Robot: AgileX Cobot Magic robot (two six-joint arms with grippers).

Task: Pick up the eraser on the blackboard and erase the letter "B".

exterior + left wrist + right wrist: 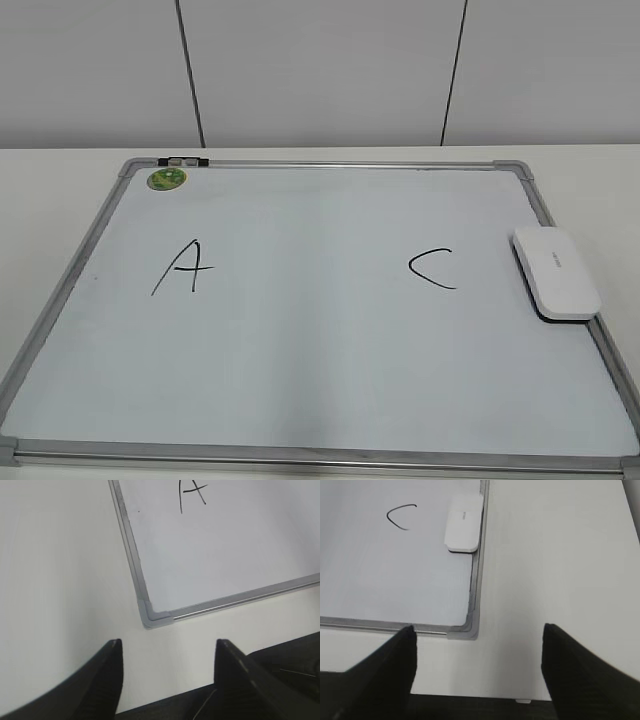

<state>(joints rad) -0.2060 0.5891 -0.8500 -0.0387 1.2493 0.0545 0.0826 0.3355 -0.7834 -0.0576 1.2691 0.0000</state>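
The blackboard [320, 340] is a white board in a silver frame lying flat on the table. The white eraser [555, 271] lies flat at its right edge, next to the black "C" [433, 267]. The black "A" [183, 267] is on the left. No letter "B" shows between them; that stretch of board is blank. The eraser also shows in the right wrist view [463, 523], far ahead of my open, empty right gripper [477, 645]. My left gripper [168, 652] is open and empty over the table, just short of the board's near left corner [150, 614]. Neither gripper shows in the exterior view.
A round green sticker [167, 179] and a small clip [183, 160] sit at the board's far left corner. White table [560, 555] surrounds the board. A white panelled wall [320, 70] stands behind.
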